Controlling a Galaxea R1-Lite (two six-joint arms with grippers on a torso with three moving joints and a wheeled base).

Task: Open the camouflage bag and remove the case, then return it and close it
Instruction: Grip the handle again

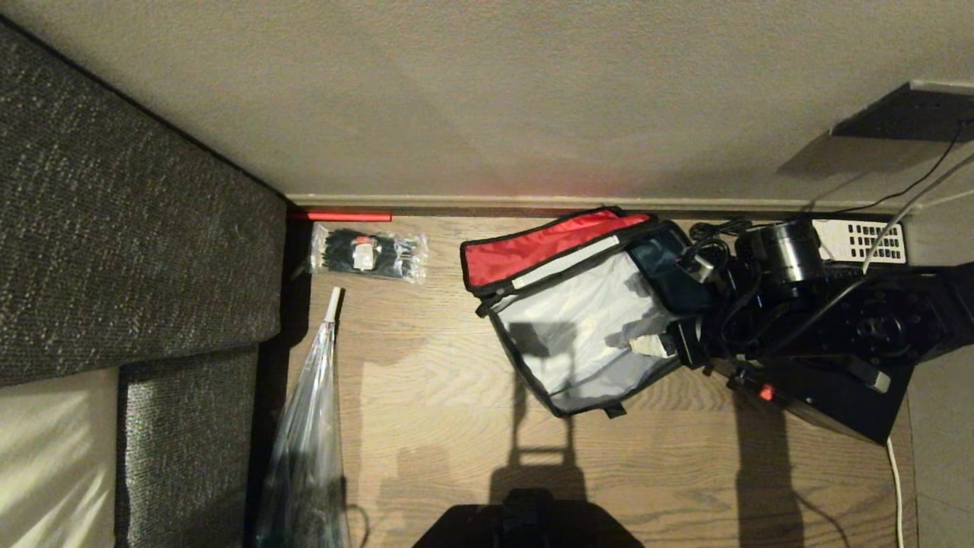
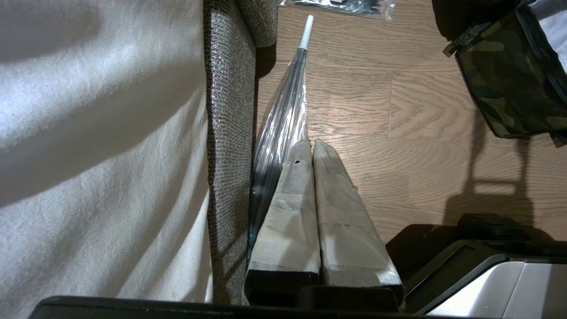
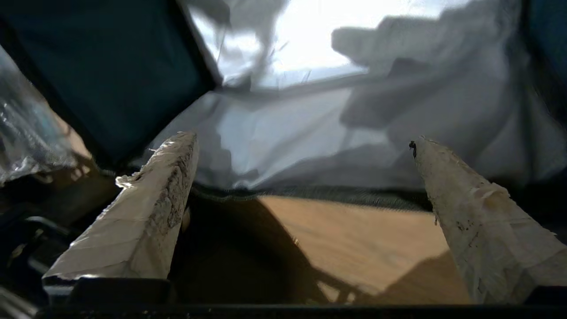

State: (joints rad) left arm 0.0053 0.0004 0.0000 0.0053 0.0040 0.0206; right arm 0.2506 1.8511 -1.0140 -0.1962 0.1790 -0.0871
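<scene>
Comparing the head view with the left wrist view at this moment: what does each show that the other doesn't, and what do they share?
Head view only: the camouflage bag's red lid lining and pale grey interior, the right tool open at the bag's mouth, and the case out on the floor beside the bag.

Left wrist view only: the left tool, shut and parked near the sofa, and the bag's camouflage outer side.

Both: the bag, the wooden floor, the clear umbrella, the packet of black items and the sofa.
</scene>
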